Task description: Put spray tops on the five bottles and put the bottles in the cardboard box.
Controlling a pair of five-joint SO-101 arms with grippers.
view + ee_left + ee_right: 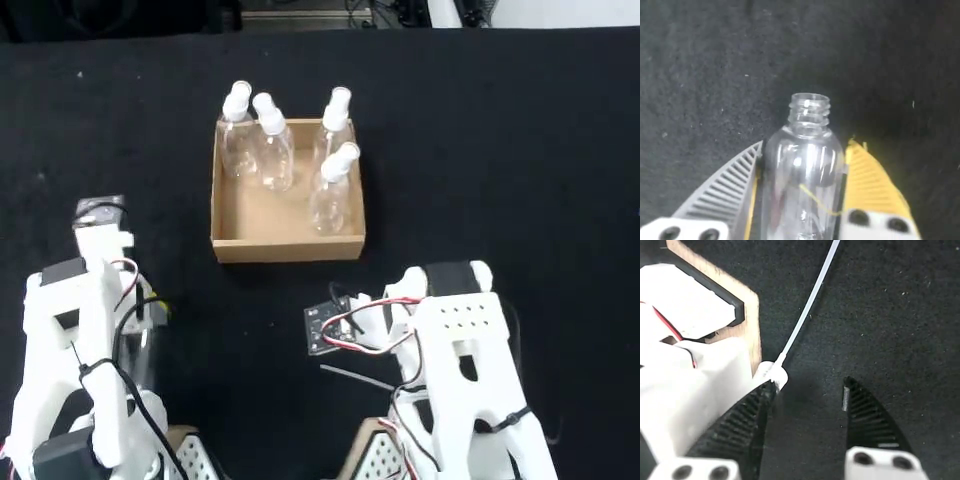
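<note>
A clear bottle point(805, 165) with a bare threaded neck sits between the fingers of my left gripper point(802, 165), which is closing on its body. In the high view this bottle point(140, 352) is at the front left, under the left arm. My right gripper point(807, 395) stands open just above the black cloth. A white spray top point(773, 374) lies against one of its fingers point(752, 410), and its thin dip tube point(810, 302) runs away across the cloth. That dip tube point(355, 378) also shows beside the right arm. The cardboard box point(288, 245) holds several capped bottles point(331, 190).
The wooden mounting plate and white base point(700, 315) of an arm lie close beside the spray top. A small black circuit board point(325, 326) hangs at the right arm's wrist. Black cloth point(520, 150) covers the whole table around the box.
</note>
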